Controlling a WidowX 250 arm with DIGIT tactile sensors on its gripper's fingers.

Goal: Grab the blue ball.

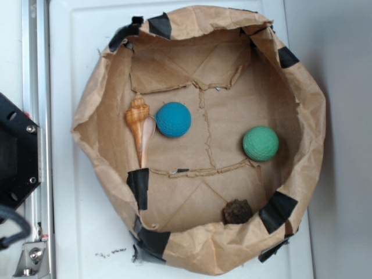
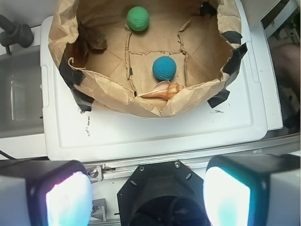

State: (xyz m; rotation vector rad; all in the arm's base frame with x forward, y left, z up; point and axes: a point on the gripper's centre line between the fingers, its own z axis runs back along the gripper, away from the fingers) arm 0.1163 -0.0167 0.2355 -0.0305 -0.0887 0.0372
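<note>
In the wrist view the gripper (image 2: 148, 188) fills the lower edge of the frame. Its two fingers (image 2: 56, 195) stand far from each other, one at lower left and one at lower right, both blurred and glowing pale blue-white. Nothing is between them, so the gripper is wide open and holds nothing. Between the fingers a black housing (image 2: 162, 195) of the arm is seen, over a metal rail (image 2: 197, 157).

Above the rail lies a white tray (image 2: 155, 132). On the tray sits a brown paper bowl (image 2: 141, 101), its rim rolled down and patched with pieces of black tape (image 2: 77, 96).

The blue ball (image 2: 164, 68) rests on the floor of this bowl, a little right of the middle of the wrist view, well apart from the gripper. Just below it in that view lies a seashell (image 2: 162, 90), long and pale orange, very close to the ball; I cannot tell if they touch. In the exterior view the blue ball (image 1: 173, 119) is left of the bowl's centre, with the seashell (image 1: 141, 128) just at its left.

The green ball (image 2: 138, 18) lies at the top of the wrist view, well apart from the blue one. A dark brown rough lump (image 2: 96, 41) sits in the upper left, near the bowl's wall.
</note>
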